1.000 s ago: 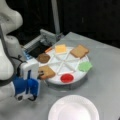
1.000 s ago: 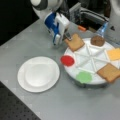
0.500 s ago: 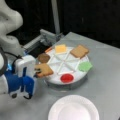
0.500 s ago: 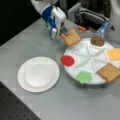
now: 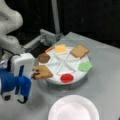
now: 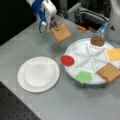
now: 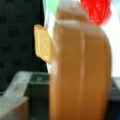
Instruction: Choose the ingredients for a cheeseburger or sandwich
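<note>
At a front view's left, beside the tray, the gripper (image 5: 35, 73) holds a bread slice (image 5: 43, 72) by one edge, jaws closed on it; the slice sits level and lifted, its far corner just off the tray's rim. Same grip seen in a front view from the opposite side: gripper (image 6: 53, 25) at top left, bread slice (image 6: 61, 32) tilted, hanging clear above the grey table (image 6: 75, 105) and just off the tray (image 6: 82, 50). Wrist view is nearly filled by the held slice (image 7: 80, 70) seen edge-on (brown crust, close to the lens), with the second bread slice (image 7: 43, 43) small behind it. White divided tray (image 5: 65, 65) holds the rest, spaced around its rim: second bread slice (image 5: 79, 51), yellow cheese slice (image 5: 60, 48), dark brown patty (image 5: 43, 58), a red round piece (image 5: 67, 78), a green piece (image 5: 85, 66). White paper plate (image 5: 73, 110) sits near the tray at a front view's bottom, bare, nothing stacked on it; it also shows in a front view at left (image 6: 38, 73).
</note>
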Robot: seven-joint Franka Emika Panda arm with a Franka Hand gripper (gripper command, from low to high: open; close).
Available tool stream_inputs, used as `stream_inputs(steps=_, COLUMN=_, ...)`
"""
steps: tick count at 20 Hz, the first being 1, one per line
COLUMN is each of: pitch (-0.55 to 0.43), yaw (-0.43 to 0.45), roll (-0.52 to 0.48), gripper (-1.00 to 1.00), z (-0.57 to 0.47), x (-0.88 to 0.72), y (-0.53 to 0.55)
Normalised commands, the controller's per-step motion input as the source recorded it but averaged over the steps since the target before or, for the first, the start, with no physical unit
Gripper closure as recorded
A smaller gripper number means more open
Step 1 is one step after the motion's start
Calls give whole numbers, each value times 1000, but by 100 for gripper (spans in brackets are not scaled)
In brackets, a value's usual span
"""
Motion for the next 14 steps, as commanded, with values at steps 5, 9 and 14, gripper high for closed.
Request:
stream_inputs(steps=5, pitch=225, yaw=211, roll=-483, gripper=100, z=191, x=414, y=-235)
stream_inputs(steps=9, pitch=175, yaw=346, roll=-515, gripper=100, z=16, x=336, y=-128)
stream_inputs(steps=14, pitch=89, yaw=363, roll=-312, gripper=100, z=-136, x=433, y=-22)
